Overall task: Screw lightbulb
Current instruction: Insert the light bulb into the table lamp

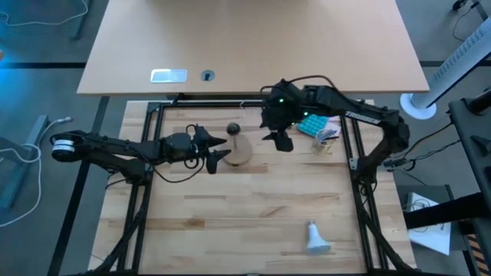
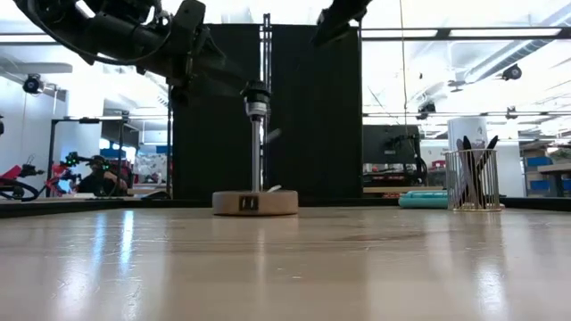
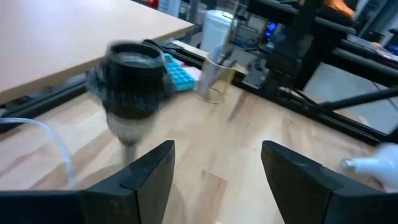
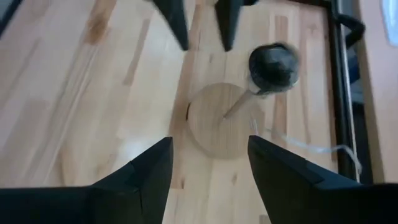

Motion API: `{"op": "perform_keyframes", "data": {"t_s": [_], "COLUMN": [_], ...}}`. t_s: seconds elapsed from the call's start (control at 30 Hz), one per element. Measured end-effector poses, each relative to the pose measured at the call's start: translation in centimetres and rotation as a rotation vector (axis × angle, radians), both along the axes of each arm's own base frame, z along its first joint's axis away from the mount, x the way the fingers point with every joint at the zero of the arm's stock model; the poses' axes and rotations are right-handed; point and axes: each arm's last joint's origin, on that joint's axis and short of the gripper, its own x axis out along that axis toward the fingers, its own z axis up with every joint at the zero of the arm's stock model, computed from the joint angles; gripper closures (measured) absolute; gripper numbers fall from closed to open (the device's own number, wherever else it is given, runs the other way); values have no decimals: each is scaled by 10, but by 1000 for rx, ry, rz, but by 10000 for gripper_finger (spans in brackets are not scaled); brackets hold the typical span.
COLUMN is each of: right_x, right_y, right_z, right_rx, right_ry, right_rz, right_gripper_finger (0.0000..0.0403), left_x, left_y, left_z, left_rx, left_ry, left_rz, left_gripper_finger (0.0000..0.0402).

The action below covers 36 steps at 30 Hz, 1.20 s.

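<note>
The white lightbulb [image 1: 315,238] lies on its side on the wooden table near the front right, far from both arms; it also shows in the left wrist view as the lightbulb [image 3: 375,167]. At the table's far middle stands a round wooden disc [image 1: 242,151] with a thin post and a black socket [image 2: 257,93] on top. My left gripper [image 1: 227,149] is open, its fingers pointing level at the disc from the left, just short of the socket [image 3: 133,70]. My right gripper [image 4: 208,146] is open and raised, slanting down over the disc [image 4: 222,122] from the far right.
A wire pen cup [image 1: 327,139] and a blue calculator [image 1: 311,124] sit at the far right behind my right gripper [image 1: 280,140]. A thin white cable [image 4: 311,148] runs from the disc. Black frame rails [image 1: 354,146] edge the table.
</note>
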Motion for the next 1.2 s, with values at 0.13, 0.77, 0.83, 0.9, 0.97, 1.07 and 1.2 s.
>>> {"op": "perform_keyframes", "data": {"t_s": [0.13, 0.77, 0.83, 0.9, 0.97, 1.07, 1.2], "right_x": [-24, -67, -67, -67, -68, -75, -82], "right_y": [14, 138, 157, 176, 193, 218, 248], "right_z": [18, 8, -6, -22, -38, -63, -97], "right_rx": [51, 231, 265, 307, 361, 425, 459], "right_ry": [-15, 218, 269, 315, 365, 434, 500], "right_rz": [-33, -233, -298, -421, -570, -764, -1006], "right_gripper_finger": [197, 197, 197, 197, 197, 197, 197], "left_x": [1, -17, -22, -25, -26, -23, -15], "left_y": [-12, -107, -122, -137, -149, -164, -179], "left_z": [0, 4, 3, 0, -4, -16, -32], "left_rx": [3, 28, 15, 13, 1, -20, 2], "left_ry": [-1, -56, -78, -91, -108, -106, -60], "left_rz": [-36, -148, -167, -181, -189, -212, -237], "left_gripper_finger": [170, 170, 170, 170, 170, 170, 170]}}
